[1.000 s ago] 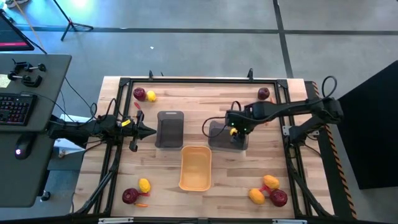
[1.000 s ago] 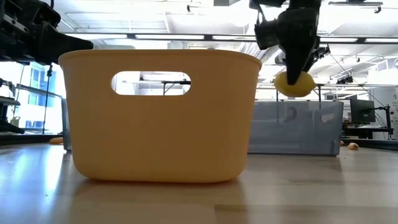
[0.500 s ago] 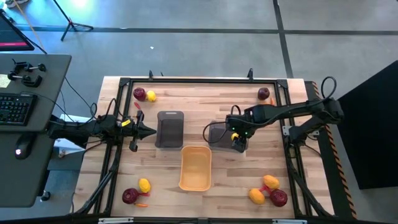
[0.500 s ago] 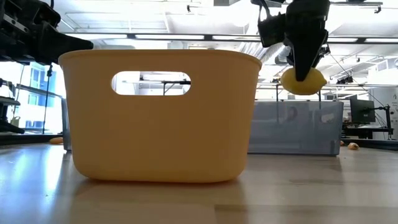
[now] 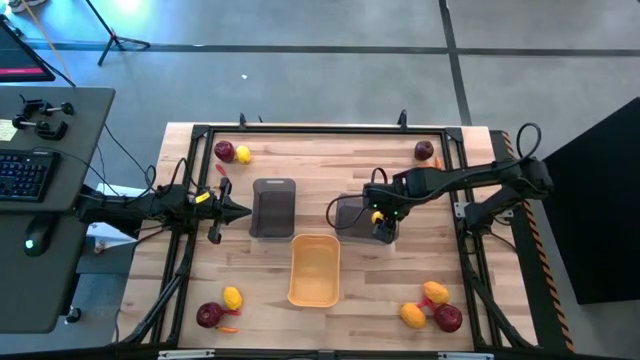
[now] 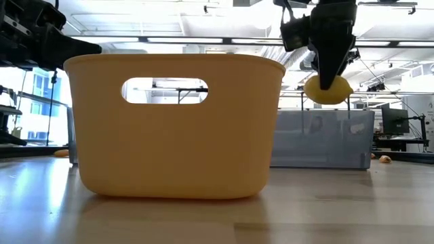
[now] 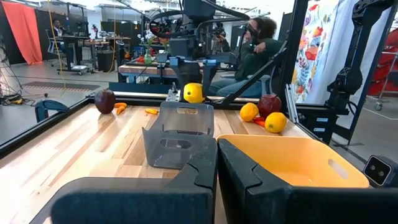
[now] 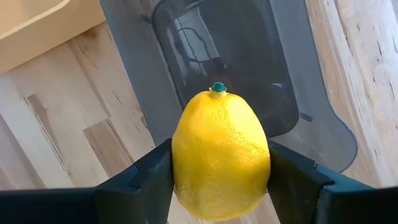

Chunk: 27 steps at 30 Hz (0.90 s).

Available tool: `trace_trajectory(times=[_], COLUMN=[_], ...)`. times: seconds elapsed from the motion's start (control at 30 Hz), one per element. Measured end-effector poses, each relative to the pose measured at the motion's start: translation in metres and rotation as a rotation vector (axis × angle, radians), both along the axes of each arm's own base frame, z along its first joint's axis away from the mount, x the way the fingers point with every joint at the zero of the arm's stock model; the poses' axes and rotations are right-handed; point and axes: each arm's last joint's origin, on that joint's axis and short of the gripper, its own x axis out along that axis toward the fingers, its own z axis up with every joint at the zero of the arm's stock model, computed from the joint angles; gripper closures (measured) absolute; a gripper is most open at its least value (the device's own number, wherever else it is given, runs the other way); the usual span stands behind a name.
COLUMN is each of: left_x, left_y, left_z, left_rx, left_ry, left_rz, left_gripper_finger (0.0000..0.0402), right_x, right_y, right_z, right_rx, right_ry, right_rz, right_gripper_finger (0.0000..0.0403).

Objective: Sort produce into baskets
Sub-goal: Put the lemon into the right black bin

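My right gripper (image 5: 380, 218) is starting to open on a yellow lemon (image 8: 221, 155). It holds the lemon over the right part of the right dark grey bin (image 5: 352, 214); the low view shows the lemon (image 6: 327, 89) above that bin (image 6: 319, 139). My left gripper (image 5: 240, 210) is shut and empty, level, just left of the left dark grey bin (image 5: 273, 207). The yellow-orange bin (image 5: 314, 270) stands nearer the front. Loose produce lies on the table: far left (image 5: 232, 153), far right (image 5: 425, 150), near left (image 5: 220, 308) and near right (image 5: 432, 306). My right gripper pinches the lemon's two long sides (image 8: 180, 165) between its two fingers (image 8: 292, 177), about the lemon's middle. The fingers point down from above and lie across the lemon. The lemon hangs at their free ends, long axis about level, clear of the bin below.
A dark frame (image 5: 300, 129) runs around the wooden table. Thin orange carrot pieces lie at the far right (image 5: 222, 170) and the near left (image 5: 228, 328). A desk with a keyboard (image 5: 25, 175) stands left of the table. People sit in the room behind (image 7: 261, 43).
My right gripper has carried the lemon a little toward the table's near edge and right edge, still above the right grey bin. It has opened a little, with the lemon still between its fingers.
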Motion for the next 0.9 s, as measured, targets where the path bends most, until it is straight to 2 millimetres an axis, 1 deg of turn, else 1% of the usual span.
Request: trace_trajectory(times=[0.2,0.33,0.5,0.7,0.8,0.9], left_x=[0.000,0.000,0.000,0.000,0.000,0.000], left_y=[0.000,0.000,0.000,0.000,0.000,0.000], left_z=[0.000,0.000,0.000,0.000,0.000,0.000], left_rx=[0.000,0.000,0.000,0.000,0.000,0.000], left_ry=[0.000,0.000,0.000,0.000,0.000,0.000], left_rz=[0.000,0.000,0.000,0.000,0.000,0.000], left_gripper_finger=[0.0402,0.0401,0.0402,0.0402,0.0401,0.0401], right_x=[0.000,0.002,0.002,-0.002,-0.010,-0.020], right_y=[0.000,0.000,0.000,0.006,0.018,0.041], right_z=[0.000,0.001,0.001,0.001,0.000,-0.001], right_rx=[0.000,-0.006,0.018,0.158,0.178,0.160], right_ry=[-0.004,-0.021,-0.024,0.037,0.122,0.193], right_rz=[0.000,0.024,0.000,-0.035,-0.088,-0.044], right_gripper_finger=[0.0120,0.0096,0.0091,0.0091,0.0091,0.0091])
